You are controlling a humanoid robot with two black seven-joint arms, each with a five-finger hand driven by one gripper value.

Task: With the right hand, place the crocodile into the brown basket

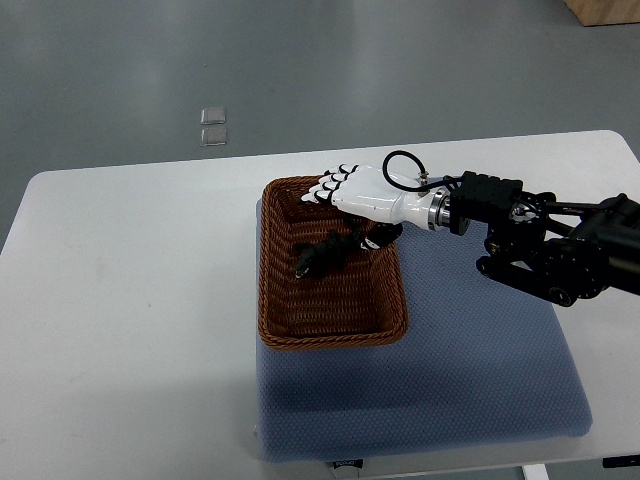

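The crocodile (pixel 325 253), a small dark toy, lies inside the brown wicker basket (pixel 335 338), near its middle, with its head pointing down-left. My right hand (pixel 352 197), white with dark finger joints, hovers over the basket's far right corner, just above the crocodile's tail end. Its fingers (pixel 328 187) stretch out towards the far rim and hold nothing. The thumb (pixel 383 236) hangs close to the toy's tail; I cannot tell whether it touches. The black right forearm (pixel 545 240) enters from the right edge. The left arm is out of view.
The basket stands on the white table (pixel 130 300), overlapping the far left corner of a blue-grey mat (pixel 450 380) that covers the table's near right part. Two small square plates (pixel 212 126) lie on the floor beyond the table. A cardboard box (pixel 605 10) shows at the top right.
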